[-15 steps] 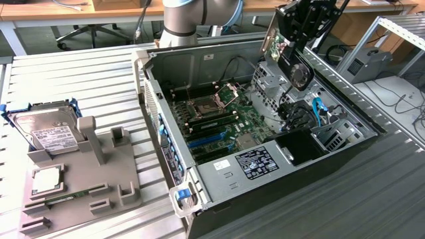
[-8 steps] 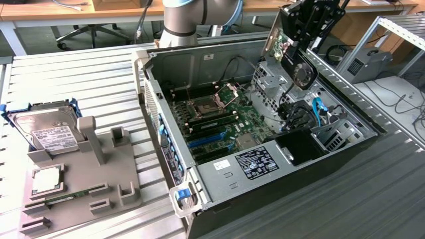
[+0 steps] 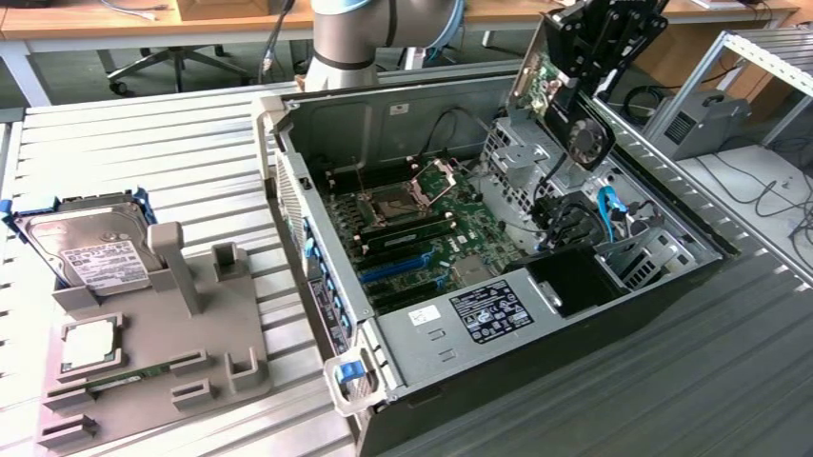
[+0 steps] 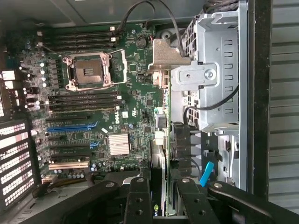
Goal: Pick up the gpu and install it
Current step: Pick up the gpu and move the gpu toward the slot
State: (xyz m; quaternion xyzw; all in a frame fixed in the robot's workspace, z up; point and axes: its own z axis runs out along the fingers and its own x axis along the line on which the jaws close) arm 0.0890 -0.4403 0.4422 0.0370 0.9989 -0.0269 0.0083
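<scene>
Jaws grip gpu [image 3: 572, 119] above open case [image 3: 368, 119].

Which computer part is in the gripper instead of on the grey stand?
The gpu, the green card with a black fan, held by the gripper above the open case. The hard drive, processor and memory stick sit on the stand.

A white-labelled hard drive [image 3: 87, 249] was seen leaning in a blue frame at nine o'clock in the exterior view, at the far end of a grey holder [image 3: 190, 333]. A silver processor [image 3: 89, 345] and a green memory stick [image 3: 128, 374] were laid in the holder's recesses at eight o'clock. An open tower case [image 3: 273, 171] was laid on a slatted metal table [image 3: 140, 152], its motherboard [image 4: 140, 100] and processor socket [image 4: 91, 70] exposed. Blue cables [image 3: 607, 214] were seen at three o'clock, an office chair [image 3: 166, 62] at eleven.
</scene>
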